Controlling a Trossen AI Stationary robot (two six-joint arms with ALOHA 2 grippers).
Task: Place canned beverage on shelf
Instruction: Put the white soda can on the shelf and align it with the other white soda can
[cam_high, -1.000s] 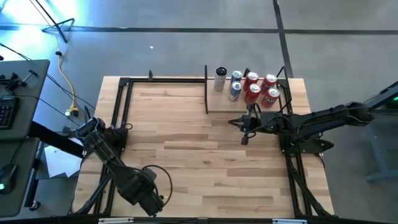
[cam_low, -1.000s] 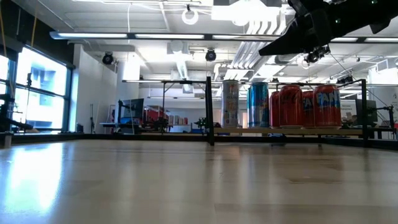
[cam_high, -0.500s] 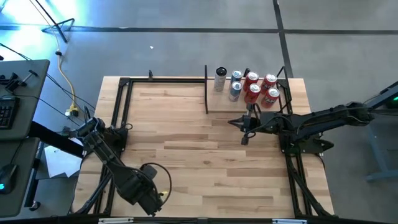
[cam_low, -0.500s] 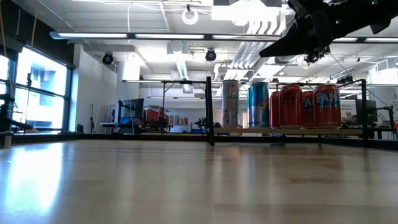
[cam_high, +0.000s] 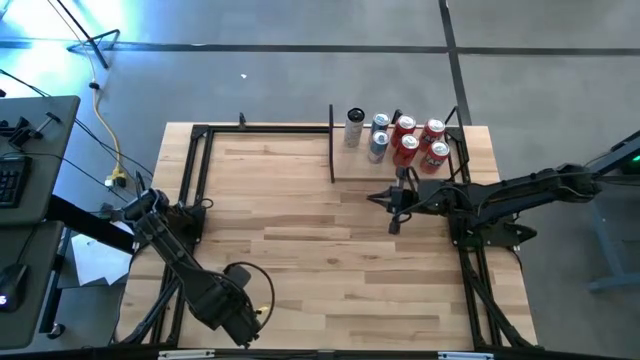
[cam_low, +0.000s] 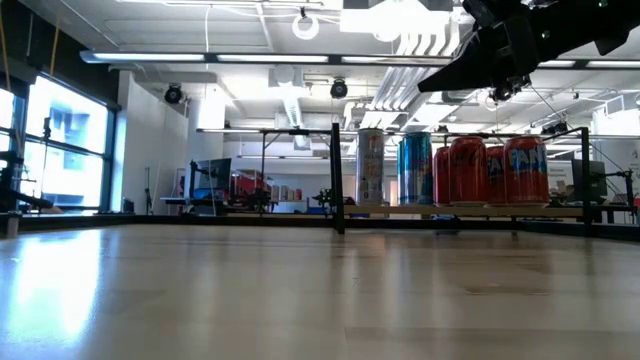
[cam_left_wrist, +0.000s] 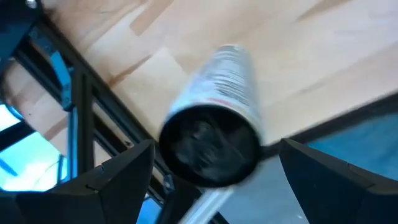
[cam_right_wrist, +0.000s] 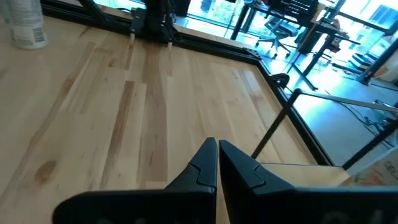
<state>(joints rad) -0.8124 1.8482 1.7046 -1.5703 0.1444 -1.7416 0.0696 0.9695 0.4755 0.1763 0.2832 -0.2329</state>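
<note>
plank table (cam_high: 300, 230), silver can (cam_left_wrist: 217, 118) between left gripper's (cam_left_wrist: 211, 180) spread fingers

Left arm folded low at table's near-left corner, left gripper (cam_high: 243, 308) near front edge, fingers (cam_left_wrist: 124, 171) spread wide, a can (cam_left_wrist: 217, 118) between them. Right arm reached in from right side, raised above table, right gripper (cam_high: 394, 207) pointed leftward, fingers (cam_right_wrist: 208, 163) pressed together, nothing held.

Glossy metal cans (cam_high: 405, 140); matt wood shelf (cam_high: 350, 166).
</note>
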